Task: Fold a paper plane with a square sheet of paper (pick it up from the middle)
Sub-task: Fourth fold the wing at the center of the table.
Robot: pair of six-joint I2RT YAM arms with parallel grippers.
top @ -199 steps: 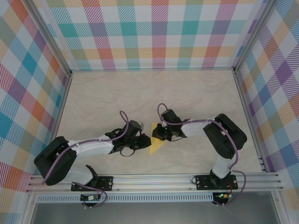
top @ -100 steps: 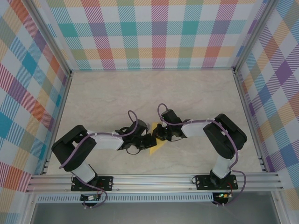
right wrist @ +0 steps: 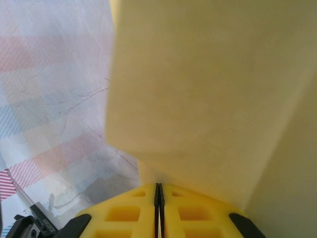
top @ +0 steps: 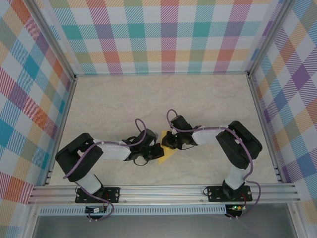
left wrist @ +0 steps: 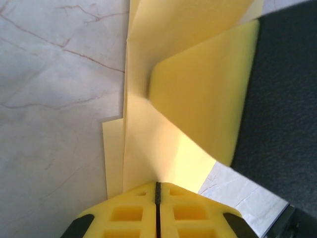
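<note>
The left fingers [left wrist: 129, 214] are closing tight on one edge of the folded yellow sheet of paper [left wrist: 144, 124], and the right fingers [right wrist: 130, 214] are pinching its other side. The sheet is spanning between both pairs, close over the surface [left wrist: 49, 99], probably to steady it for creasing.

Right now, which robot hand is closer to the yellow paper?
Neither: it's a tie. The left gripper is pinched shut on the paper from its left side; the right gripper pinches it from the right.
</note>
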